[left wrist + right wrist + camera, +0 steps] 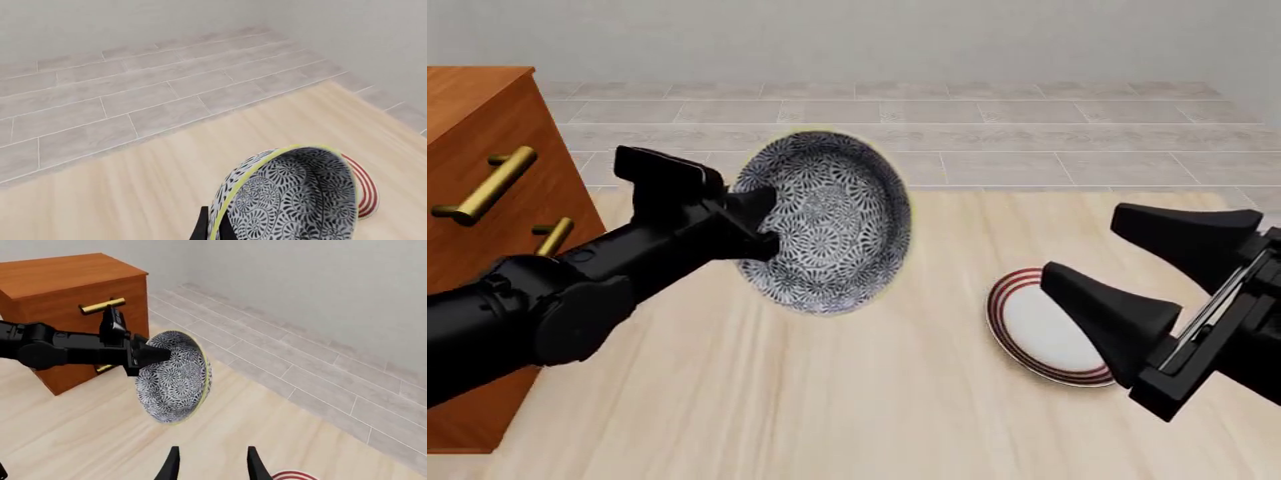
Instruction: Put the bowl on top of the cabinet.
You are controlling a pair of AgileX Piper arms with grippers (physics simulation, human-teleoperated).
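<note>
The bowl [827,225], patterned in dark blue and white with a pale rim, hangs in the air tipped on its edge. My left gripper [761,222] is shut on its rim. The left wrist view shows the bowl's inside [293,200] close up. The reddish-brown cabinet [494,120] with brass handles stands at the far left, apart from the bowl; its flat top [73,275] is bare. My right gripper [1084,245] is open and holds nothing, hovering over the right side of the table. From the right wrist view the bowl [175,377] and the left gripper [150,355] are ahead of it.
A flat white plate with red rings [1048,335] lies on the light wooden table [827,420], under and beside the right gripper. The plate [365,187] shows behind the bowl in the left wrist view. Grey tiled floor [961,130] and a wall lie beyond the table's far edge.
</note>
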